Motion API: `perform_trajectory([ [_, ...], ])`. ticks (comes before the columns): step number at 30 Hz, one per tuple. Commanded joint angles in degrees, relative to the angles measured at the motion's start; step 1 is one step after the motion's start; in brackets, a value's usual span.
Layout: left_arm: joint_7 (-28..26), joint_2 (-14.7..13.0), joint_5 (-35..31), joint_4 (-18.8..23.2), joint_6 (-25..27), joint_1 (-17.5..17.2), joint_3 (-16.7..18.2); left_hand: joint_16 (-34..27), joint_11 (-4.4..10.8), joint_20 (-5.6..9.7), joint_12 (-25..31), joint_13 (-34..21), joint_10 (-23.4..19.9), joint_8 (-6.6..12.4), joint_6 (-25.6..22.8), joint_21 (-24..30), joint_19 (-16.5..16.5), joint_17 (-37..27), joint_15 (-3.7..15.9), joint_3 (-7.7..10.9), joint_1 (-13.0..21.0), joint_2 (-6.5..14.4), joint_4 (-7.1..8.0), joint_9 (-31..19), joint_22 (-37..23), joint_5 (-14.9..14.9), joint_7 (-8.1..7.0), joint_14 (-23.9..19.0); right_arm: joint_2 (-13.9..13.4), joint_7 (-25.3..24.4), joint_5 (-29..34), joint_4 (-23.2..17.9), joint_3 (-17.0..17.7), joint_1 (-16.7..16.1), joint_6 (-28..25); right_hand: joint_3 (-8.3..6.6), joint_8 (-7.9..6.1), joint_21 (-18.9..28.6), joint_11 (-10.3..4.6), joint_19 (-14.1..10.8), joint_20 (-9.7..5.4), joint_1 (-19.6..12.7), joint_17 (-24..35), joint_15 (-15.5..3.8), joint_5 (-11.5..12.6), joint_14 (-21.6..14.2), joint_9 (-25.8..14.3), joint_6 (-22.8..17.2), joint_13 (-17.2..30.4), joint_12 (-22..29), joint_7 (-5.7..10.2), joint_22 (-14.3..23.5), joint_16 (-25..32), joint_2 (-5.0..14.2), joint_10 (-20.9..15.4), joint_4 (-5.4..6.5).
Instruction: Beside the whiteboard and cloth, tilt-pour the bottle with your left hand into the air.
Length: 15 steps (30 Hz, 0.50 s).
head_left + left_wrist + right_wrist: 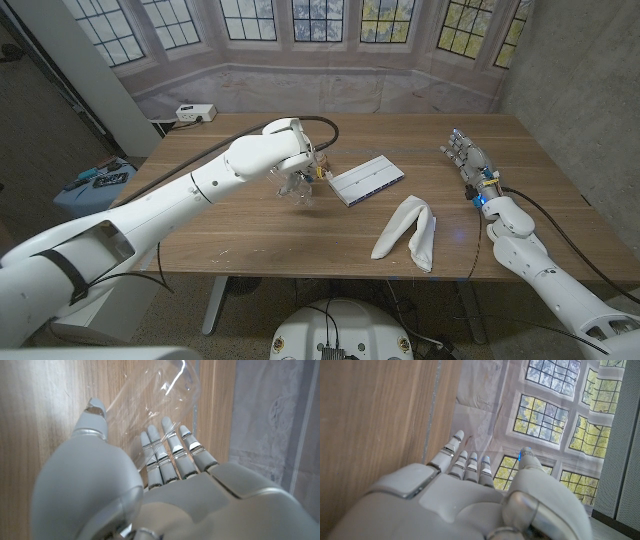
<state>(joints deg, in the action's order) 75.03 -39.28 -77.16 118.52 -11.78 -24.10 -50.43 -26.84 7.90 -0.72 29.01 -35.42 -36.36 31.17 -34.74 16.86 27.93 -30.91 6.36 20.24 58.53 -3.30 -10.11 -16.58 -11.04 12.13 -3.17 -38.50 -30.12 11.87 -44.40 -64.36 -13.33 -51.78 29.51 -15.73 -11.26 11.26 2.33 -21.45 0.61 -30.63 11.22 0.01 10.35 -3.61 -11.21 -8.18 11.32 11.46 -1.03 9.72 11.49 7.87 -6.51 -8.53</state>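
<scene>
- The left hand (297,178) grips a clear plastic bottle (303,187) just beside the whiteboard's near-left end; its fingers (170,452) wrap the see-through wall and the thumb presses the other side.
- The bottle hangs above the tabletop (250,235), tipped over rather than upright. How far it leans I cannot tell.
- The whiteboard (366,179) lies flat, slanted, touching neither the bottle nor the cloth.
- A white cloth (408,231) lies crumpled in front of the whiteboard, toward the robot and a little to its right.
- The right hand (468,159) sits well to the right of the whiteboard near the tabletop's edge, fingers straight and slightly apart, holding nothing.
</scene>
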Motion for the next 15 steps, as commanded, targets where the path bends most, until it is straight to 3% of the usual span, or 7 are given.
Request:
perform_trajectory([
  [1,-1.6,-0.4,-7.7,2.2,0.7,-2.3,0.1,0.0,3.03,-0.14,0.2,-3.1,-3.8,5.38,-10.3,0.0,0.1,-0.2,3.38,1.72,6.5,9.6,0.96,-0.4,-0.2,0.5,0.84,-4.0,-0.5,0.3,0.0,-0.3,0.0,-0.5,0.1,-0.24,-0.27,-0.2,-0.06,-0.6,-0.18,-0.7,0.0,0.07,0.3,-0.4,-0.1,-0.4,0.3,0.1,-0.05,0.1,0.3,-0.02,-0.4,0.01],
  [15,-3.8,-0.6,-10.1,2.9,1.3,-5.3,1.4,0.0,3.04,-0.30,0.3,-3.8,-4.1,5.80,-10.2,0.1,0.4,-0.5,3.37,1.62,6.1,9.5,1.11,-0.5,-0.3,0.4,0.91,-4.3,-1.1,-1.0,0.4,-2.7,0.2,-1.9,-0.3,-0.23,-0.26,-0.2,-0.04,-0.6,-0.21,-0.8,0.0,0.06,0.3,-0.4,-0.1,-0.4,0.3,0.1,-0.11,0.1,0.3,-0.01,-0.5,0.02],
])
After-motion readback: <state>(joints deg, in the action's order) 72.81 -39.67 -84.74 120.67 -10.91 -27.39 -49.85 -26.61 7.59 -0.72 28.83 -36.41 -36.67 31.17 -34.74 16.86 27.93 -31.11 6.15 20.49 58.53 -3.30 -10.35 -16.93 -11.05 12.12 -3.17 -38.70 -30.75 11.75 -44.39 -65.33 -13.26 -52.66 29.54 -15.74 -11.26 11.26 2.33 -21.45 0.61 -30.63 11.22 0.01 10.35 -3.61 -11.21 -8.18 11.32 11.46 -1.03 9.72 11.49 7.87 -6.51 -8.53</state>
